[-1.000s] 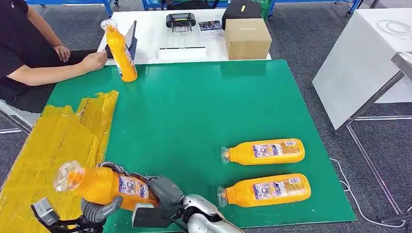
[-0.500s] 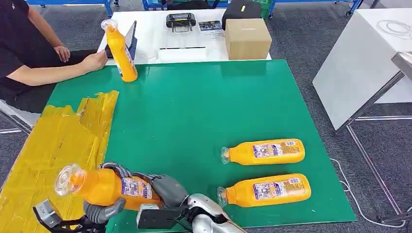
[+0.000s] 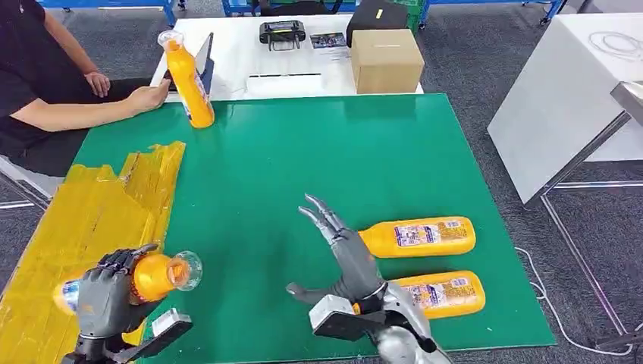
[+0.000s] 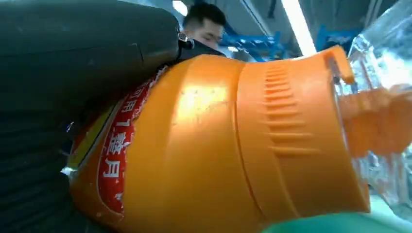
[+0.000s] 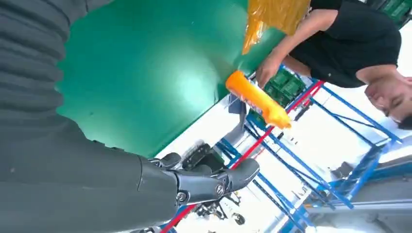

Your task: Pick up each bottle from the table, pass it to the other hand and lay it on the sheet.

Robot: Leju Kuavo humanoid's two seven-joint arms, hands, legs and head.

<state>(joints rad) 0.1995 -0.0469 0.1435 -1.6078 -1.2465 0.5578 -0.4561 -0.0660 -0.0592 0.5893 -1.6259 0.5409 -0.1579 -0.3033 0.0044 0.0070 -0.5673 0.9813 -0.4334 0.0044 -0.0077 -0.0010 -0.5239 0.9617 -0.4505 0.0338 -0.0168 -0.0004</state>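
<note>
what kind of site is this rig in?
Likely a lab or workshop test bay: blue metal racking, a green-topped table with orange bottles, and a seated person at a white desk.

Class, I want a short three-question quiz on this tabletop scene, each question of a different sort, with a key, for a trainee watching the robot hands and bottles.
1. True or false: the left robot hand holds an orange bottle beside the yellow sheet.
2. Multiple choice: how is the right robot hand? A) gripping a bottle B) fingers apart, holding nothing C) resting on the cardboard box
3. Fill in: near the person's hand, at the far edge of the green mat, one bottle stands ____.

Key: 1 true; 2 B; 3 upright. The two bottles lying on the mat are not held.
</note>
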